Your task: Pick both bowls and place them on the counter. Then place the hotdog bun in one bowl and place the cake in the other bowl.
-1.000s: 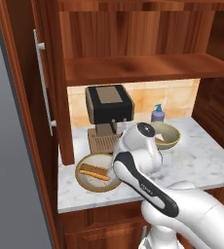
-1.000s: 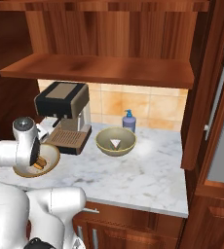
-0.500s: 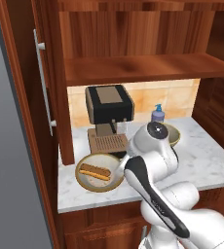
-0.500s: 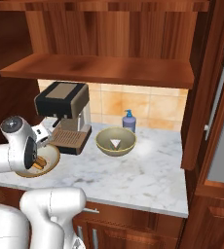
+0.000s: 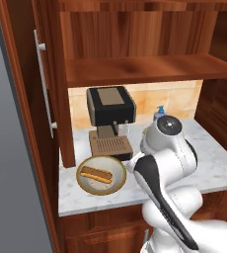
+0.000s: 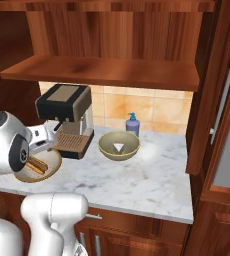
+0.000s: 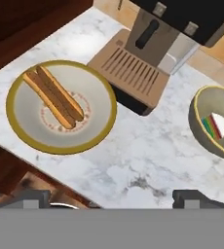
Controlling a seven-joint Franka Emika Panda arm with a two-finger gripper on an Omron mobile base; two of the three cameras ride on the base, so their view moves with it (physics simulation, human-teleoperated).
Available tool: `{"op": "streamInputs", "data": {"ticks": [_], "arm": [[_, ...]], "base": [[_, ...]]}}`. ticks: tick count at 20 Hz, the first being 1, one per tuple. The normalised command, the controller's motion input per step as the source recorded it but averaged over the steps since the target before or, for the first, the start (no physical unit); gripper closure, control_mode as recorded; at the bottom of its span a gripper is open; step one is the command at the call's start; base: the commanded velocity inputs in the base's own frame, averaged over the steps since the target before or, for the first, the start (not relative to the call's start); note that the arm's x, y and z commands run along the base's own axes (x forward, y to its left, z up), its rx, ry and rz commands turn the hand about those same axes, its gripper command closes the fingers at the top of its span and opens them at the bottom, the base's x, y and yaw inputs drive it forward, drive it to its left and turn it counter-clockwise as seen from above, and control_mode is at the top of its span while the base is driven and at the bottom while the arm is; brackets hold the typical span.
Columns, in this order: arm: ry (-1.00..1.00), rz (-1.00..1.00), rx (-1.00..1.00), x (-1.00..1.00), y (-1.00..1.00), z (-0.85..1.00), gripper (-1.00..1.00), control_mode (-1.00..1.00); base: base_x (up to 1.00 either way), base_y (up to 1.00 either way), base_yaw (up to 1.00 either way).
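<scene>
Hand view: we see the hotdog bun [image 7: 54,97] in the shallow bowl [image 7: 60,107], cake [image 7: 215,126] in the deeper bowl [image 7: 216,122]; the arm has lifted away, jaws wide apart and empty — task looks done.

My arm [image 5: 170,163] is glossy white, built of fat rounded links that swell at each joint. A long black stripe runs down the side of the nearest link in the left base view, like a dark inlay curving with the shell. The joint at the top ends in a round dark-grey cap [image 5: 168,125] with a small pale dot in its middle; from the right base view I see the same sort of dark disc [image 6: 21,152] set into a white rounded housing. Lower down, the base links [image 6: 52,212] are plain white cylinders with soft edges. In the hand view my two finger tips [image 7: 194,197] are small, dark grey, blocky.
</scene>
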Motion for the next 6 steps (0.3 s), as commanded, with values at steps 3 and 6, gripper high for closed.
{"op": "streamInputs", "data": {"ticks": [3, 6], "arm": [[0.00, -0.21, 0.02, -0.48, -0.42, 0.32, -1.00, -1.00], [0.00, -0.20, 0.08, -0.53, -0.40, 0.31, -1.00, -1.00]], "base": [[0.00, 0.00, 0.00], [0.00, 0.00, 0.00]]}}
